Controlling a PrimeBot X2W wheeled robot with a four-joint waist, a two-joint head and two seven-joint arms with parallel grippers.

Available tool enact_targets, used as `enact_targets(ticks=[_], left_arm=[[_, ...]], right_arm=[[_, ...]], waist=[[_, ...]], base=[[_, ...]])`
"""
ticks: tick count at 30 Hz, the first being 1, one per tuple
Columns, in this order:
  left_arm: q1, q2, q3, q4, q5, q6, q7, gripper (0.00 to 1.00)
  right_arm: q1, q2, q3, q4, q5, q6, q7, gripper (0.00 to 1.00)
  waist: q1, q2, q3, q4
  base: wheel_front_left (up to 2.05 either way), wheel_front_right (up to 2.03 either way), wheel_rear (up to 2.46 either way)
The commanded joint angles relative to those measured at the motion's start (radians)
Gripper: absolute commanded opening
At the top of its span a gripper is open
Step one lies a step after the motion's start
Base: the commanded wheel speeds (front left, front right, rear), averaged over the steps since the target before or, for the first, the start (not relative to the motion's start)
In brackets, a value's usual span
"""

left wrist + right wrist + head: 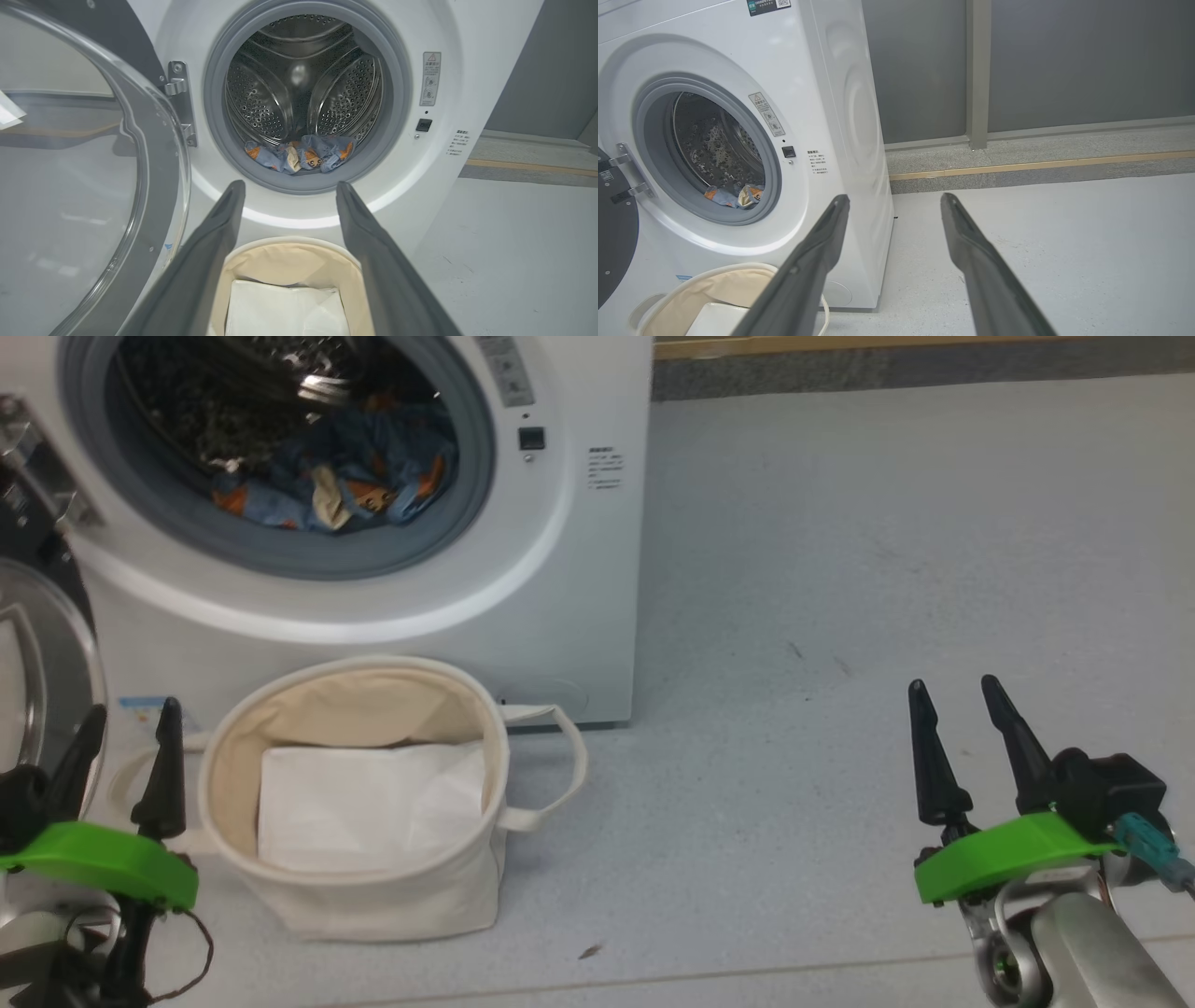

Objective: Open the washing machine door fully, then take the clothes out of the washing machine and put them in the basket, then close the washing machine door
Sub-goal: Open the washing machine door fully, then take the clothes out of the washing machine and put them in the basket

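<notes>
The white washing machine (579, 579) stands open, its round door (93, 196) swung wide to the left, glass centre showing. Blue clothes (355, 476) with orange and tan prints lie at the front bottom of the drum, also seen as clothes (301, 156) and clothes (735, 196). The cream basket (373, 887) sits on the floor right below the drum mouth, holding a plain white sheet (369, 807). My left gripper (131, 728) hangs open beside the basket's left, facing the drum, nothing between its fingers. My right gripper (957, 700) is open over bare floor, far right of the machine.
Pale grey floor (840, 569) spreads to the right of the machine. A raised grey kerb with a tan strip (1041, 163) and a dark wall with a post (978, 70) run behind. The door hinge (180, 93) juts at the drum's left.
</notes>
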Motion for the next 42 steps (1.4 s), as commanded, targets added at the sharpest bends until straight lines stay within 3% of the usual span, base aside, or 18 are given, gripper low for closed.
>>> enact_targets(ticks=[1, 19, 42], left_arm=[[-0.024, 0.066, 0.043, -0.044, -0.001, -0.003, -0.001, 1.00], [0.036, 0.036, 0.011, -0.011, -0.052, 0.001, 0.004, 1.00], [-0.009, 0.059, -0.082, 0.030, -0.161, -0.005, -0.013, 1.00]], right_arm=[[-0.025, -0.017, 0.014, -0.024, -0.004, 0.003, -0.012, 1.00], [-0.013, -0.039, 0.013, 0.000, 0.005, 0.003, -0.012, 1.00], [-0.007, -0.033, 0.016, 0.006, 0.011, 0.003, -0.012, 1.00]], waist=[[0.0000, -0.0001, -0.023, -0.028], [0.0000, -0.0001, -0.078, -0.035], [0.0000, -0.0001, -0.076, -0.036]], base=[[0.00, 0.00, 0.00], [0.00, 0.00, 0.00], [0.01, 0.00, -0.01]])
